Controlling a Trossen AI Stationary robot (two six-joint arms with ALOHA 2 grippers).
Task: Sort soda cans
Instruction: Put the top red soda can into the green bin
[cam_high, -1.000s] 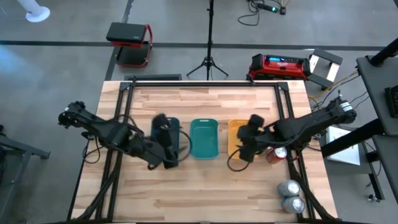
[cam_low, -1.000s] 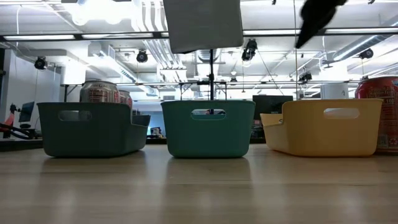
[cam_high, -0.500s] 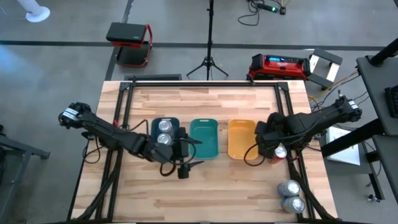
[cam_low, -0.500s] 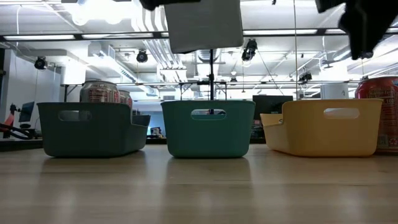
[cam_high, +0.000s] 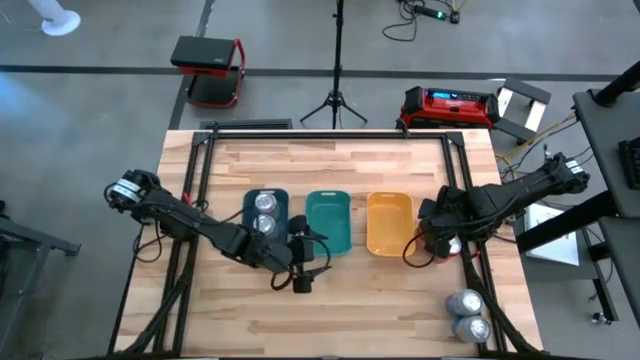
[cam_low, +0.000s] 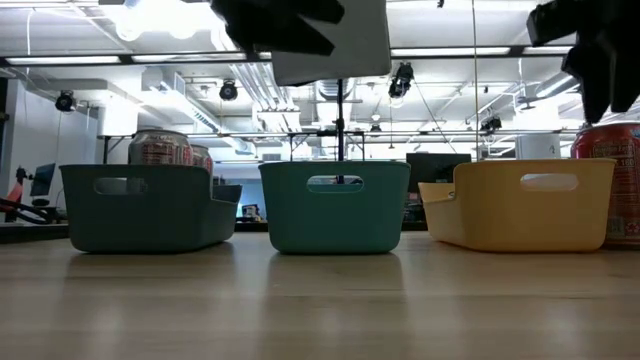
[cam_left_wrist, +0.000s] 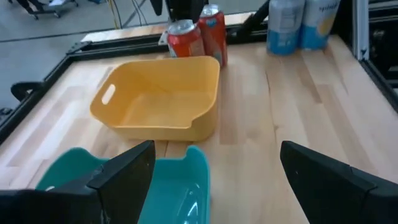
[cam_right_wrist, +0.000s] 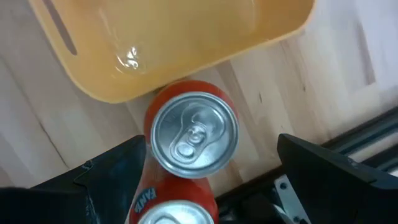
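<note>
Pale wood planks make up the counter (cam_high: 330, 310), and three trays sit in a row across the middle of the high view: a dark teal tray (cam_high: 262, 205) on the left, a green tray (cam_high: 328, 222) in the centre, an orange tray (cam_high: 388, 222) on the right. Two silver-topped cans (cam_high: 264, 212) stand inside the dark teal tray; the low view shows them rising above its rim at left. Two red cans (cam_left_wrist: 198, 38) stand touching each other just beside the orange tray's right side. Two silver-grey cans (cam_high: 468, 315) stand together near the lower right corner of the counter, well apart from the trays.

The left end effector (cam_high: 305, 262) hangs over the counter at the lower edge of the green tray, its fingers (cam_left_wrist: 127, 169) spread wide and holding nothing. The right end effector (cam_high: 432, 236) hovers directly above the red cans, between the orange tray and the counter's right edge; its fingers (cam_right_wrist: 115, 168) are spread apart on either side of one can's top, not touching it.
</note>
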